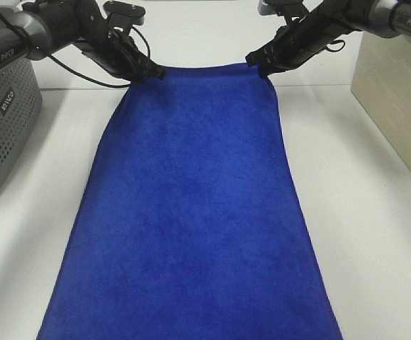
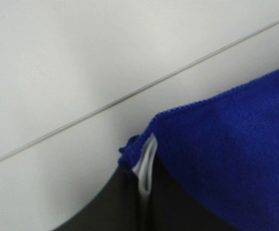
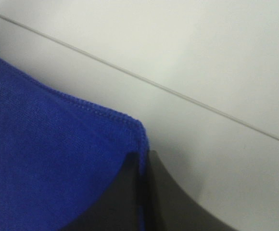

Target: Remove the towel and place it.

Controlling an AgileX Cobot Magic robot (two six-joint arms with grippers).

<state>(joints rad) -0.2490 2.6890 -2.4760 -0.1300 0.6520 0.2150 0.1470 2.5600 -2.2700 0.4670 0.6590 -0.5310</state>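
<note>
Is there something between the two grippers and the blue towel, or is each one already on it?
Nothing visible stands between them. The left gripper is shut on one far corner of the towel, by its pale tag, and the right gripper is shut on the other far corner, jaws closed on the cloth.

White table under even light
</note>
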